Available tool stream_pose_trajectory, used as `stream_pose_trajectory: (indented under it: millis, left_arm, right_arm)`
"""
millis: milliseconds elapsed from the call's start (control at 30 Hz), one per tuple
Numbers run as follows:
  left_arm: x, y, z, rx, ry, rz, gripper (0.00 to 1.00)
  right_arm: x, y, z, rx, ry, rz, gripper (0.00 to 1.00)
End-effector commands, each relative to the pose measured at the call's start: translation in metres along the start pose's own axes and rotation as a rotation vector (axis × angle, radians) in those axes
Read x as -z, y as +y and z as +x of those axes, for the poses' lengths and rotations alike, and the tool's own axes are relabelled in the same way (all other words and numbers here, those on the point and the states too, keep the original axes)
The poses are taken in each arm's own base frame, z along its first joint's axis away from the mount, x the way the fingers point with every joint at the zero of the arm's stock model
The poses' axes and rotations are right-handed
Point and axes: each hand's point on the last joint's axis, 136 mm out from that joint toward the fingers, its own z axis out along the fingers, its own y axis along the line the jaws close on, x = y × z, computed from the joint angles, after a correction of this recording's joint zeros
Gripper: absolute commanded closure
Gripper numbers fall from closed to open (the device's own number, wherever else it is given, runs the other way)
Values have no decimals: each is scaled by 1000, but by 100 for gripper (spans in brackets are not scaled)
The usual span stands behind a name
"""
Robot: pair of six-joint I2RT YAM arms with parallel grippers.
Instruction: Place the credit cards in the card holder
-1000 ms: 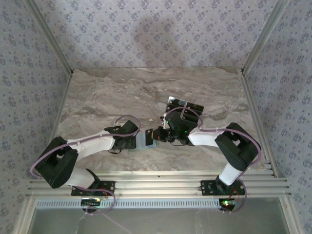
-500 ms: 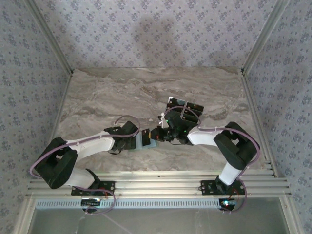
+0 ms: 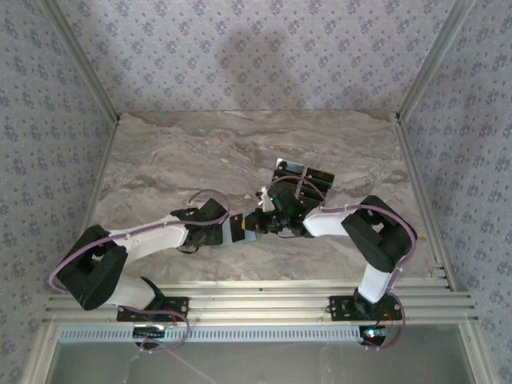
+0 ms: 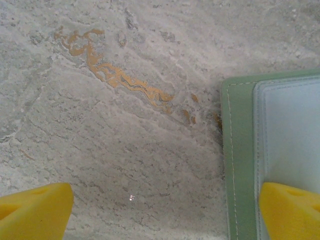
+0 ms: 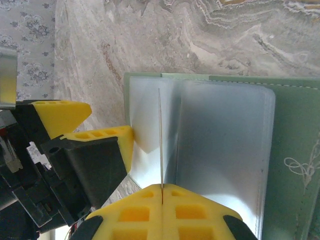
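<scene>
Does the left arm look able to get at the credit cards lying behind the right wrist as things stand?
Probably not. The right arm has its wrist between the left gripper and those credit cards. The left gripper is wide open with one finger over the card holder, so leaving might free it.

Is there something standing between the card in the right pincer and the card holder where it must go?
Nothing visible. The right pincer holds the card edge-on just over the clear sleeves of the card holder. One finger of the open left pincer sits on the holder's edge, beside the card, not across its way.
</scene>
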Motion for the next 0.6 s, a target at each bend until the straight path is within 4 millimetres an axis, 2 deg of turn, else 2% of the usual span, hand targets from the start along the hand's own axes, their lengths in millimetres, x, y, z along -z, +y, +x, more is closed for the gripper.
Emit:
stream_pose_trajectory:
  millis: [0, 333, 567]
  left_arm:
    - [-5, 19, 19, -35, 57, -75, 5]
    - [-6, 18, 19, -35, 59, -72, 5]
    - [-7, 18, 20, -37, 61, -72, 5]
  right_arm:
    - [-4, 1, -3, 32, 1, -20, 100]
    - [0, -15, -7, 2, -21, -1, 100]
    - [0, -17, -6, -2, -15, -9, 100]
